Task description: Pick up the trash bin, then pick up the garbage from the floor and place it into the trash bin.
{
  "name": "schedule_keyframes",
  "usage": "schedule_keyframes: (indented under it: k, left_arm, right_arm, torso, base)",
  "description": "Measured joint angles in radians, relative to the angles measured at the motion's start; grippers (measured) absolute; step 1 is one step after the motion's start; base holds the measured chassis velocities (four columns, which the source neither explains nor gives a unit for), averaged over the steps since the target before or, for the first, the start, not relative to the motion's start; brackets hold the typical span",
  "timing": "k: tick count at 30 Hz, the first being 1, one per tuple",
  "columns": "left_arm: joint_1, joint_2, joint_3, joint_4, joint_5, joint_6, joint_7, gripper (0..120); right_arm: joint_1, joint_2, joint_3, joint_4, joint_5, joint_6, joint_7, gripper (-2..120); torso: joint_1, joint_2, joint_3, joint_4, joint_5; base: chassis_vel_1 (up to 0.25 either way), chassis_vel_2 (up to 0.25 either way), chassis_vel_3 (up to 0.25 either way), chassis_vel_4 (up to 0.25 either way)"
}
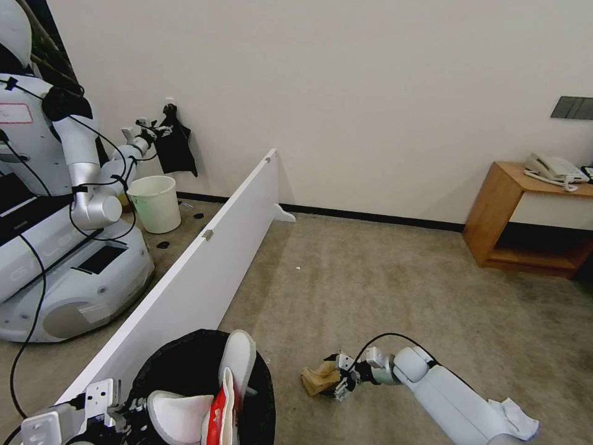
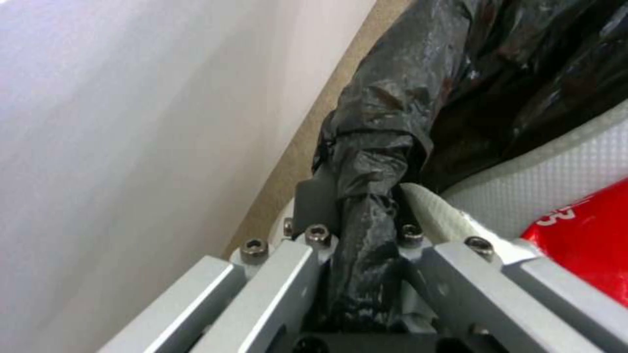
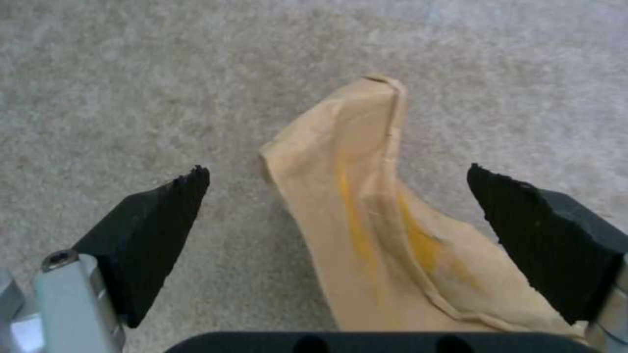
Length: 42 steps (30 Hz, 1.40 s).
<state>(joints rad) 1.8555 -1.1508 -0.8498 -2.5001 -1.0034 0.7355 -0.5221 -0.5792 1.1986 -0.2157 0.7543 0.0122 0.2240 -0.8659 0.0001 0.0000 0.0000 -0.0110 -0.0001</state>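
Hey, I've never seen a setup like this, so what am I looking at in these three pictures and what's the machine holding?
This is a wheeled robot with two arms, each ending in a two-fingered tool. The wide picture is taken from its head, looking down at a carpeted floor. The other two come from cameras on its wrists.

At the lower left, the left tool is clamped on the rim of the trash bin, pinching its black liner. White slippers and a red-white packet already stick out of the bin.

At the lower right, the right tool is open and low over the carpet, with a brown paper scrap between its black pads. It has not closed on it yet.

A white tissue lies by the right arm. The second robot beyond the white board is not part of this.
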Motion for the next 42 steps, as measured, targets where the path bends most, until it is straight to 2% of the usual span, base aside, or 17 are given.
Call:
schedule_keyframes:
  k: [12,16,18,19,21,25,26,27,30,35,36,38,42]
  left_arm:
    - [0.0,0.001,-0.001,0.0,-0.002,0.0,0.0,1]
    - [-0.001,0.002,-0.002,0.0,-0.004,0.0,0.0,1]
    - [-0.001,0.002,-0.002,0.0,-0.004,0.0,0.0,1]
    - [-0.001,0.002,-0.002,0.0,-0.004,0.0,0.0,1]
    - [0.0,0.002,-0.002,0.0,-0.004,0.0,0.0,1]
    - [0.001,0.002,-0.003,0.0,-0.005,0.0,0.0,1]
    - [0.002,0.002,-0.003,0.0,-0.005,0.0,0.0,1]
    - [0.003,0.002,-0.003,0.0,-0.005,0.0,0.0,1]
    - [0.004,0.001,-0.003,0.0,-0.005,0.0,-0.001,1]
    - [0.006,0.0,-0.003,0.0,-0.004,0.0,-0.001,1]
    - [0.006,0.0,-0.003,0.0,-0.004,0.0,-0.001,1]
    - [0.006,0.0,-0.003,0.0,-0.004,0.0,-0.001,1]
    - [0.004,0.001,-0.002,0.0,-0.004,0.0,-0.001,1]
  right_arm:
    - [0.009,0.03,-0.008,-0.039,-0.02,0.002,0.001,100]
    - [0.012,0.032,-0.01,-0.055,-0.029,0.002,-0.001,96]
    - [0.013,0.032,-0.005,-0.068,-0.039,0.005,-0.007,86]
    - [0.013,0.032,-0.005,-0.068,-0.039,0.005,-0.007,86]
    - [0.012,0.025,-0.003,-0.069,-0.04,0.008,-0.013,74]
    - [0.008,0.012,0.0,-0.067,-0.041,0.008,-0.015,67]
    - [0.008,0.008,0.002,-0.064,-0.04,0.008,-0.016,57]
    - [0.008,0.006,0.003,-0.063,-0.04,0.009,-0.018,51]
    - [0.008,0.005,0.003,-0.063,-0.039,0.009,-0.022,46]
    - [0.008,0.002,0.007,-0.063,-0.039,0.009,-0.029,23]
    - [0.008,0.002,0.007,-0.063,-0.039,0.009,-0.029,23]
    - [0.008,0.0,0.008,-0.063,-0.039,0.009,-0.03,11]
    - [0.009,-0.002,0.008,-0.063,-0.039,0.009,-0.03,2]
  torso:
    - [0.0,0.0,0.0,-0.0001,0.0]
    - [0.0,0.0,0.0,-0.0004,0.0]
    - [0.0,0.0,0.0,-0.0003,0.0]
    - [0.0,0.0,0.0,-0.0003,0.0]
    - [0.0,0.0,0.0,-0.0003,0.0]
    - [0.0,0.0,0.0,-0.0004,0.0]
    - [0.0,0.0,0.0,-0.0004,0.0]
    - [0.0,0.0,0.0,-0.0003,0.0001]
    - [0.0,0.0,0.0,-0.0003,0.0]
    - [0.0,0.0,0.0,-0.0003,0.0001]
    - [0.0,0.0,0.0,-0.0003,0.0001]
    - [0.0,0.0,0.0,-0.0003,0.0]
    - [0.0,0.0,0.0,-0.0003,0.0001]
  base:
    - [0.0,0.0,0.0,0.0]
    - [0.0,0.0,0.0,0.0]
    - [0.0,0.0,0.0,0.0]
    - [0.0,0.0,0.0,0.0]
    - [0.0,0.0,0.0,0.0]
    - [0.0,0.0,0.0,0.0]
    - [0.0,0.0,0.0,0.0]
    - [0.0,0.0,0.0,0.0]
    - [0.0,0.0,0.0,0.0]
    - [0.0,0.0,0.0,0.0]
    - [0.0,0.0,0.0,0.0]
    - [0.0,0.0,0.0,0.0]
    - [0.0,0.0,0.0,0.0]
